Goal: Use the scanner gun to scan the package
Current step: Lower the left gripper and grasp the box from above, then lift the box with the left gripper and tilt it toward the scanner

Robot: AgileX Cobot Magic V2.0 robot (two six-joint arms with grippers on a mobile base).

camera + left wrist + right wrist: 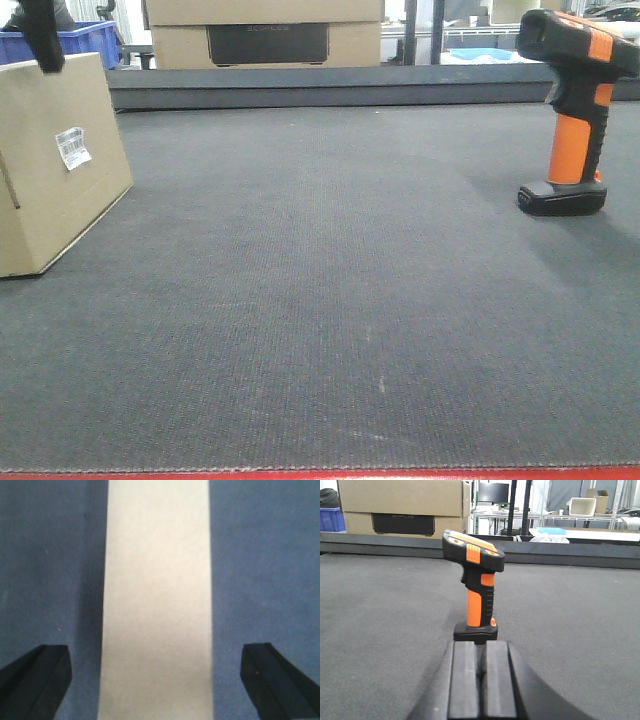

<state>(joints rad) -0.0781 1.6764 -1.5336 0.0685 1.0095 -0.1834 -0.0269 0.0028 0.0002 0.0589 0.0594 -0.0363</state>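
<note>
Exterior front-facing: scanner gun (580, 115) stands on dark mat (320, 300), cardboard boxes (180, 45) behind.

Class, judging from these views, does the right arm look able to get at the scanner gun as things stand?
Probably yes. The scanner gun stands upright on the mat straight ahead of the right gripper, nothing between them. Its jaws look shut, so they must open first.

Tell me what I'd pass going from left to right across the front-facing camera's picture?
package with a white label on its face → big cardboard box with a dark panel, farther back beyond the mat → scanner gun, standing upright on its foot.
</note>
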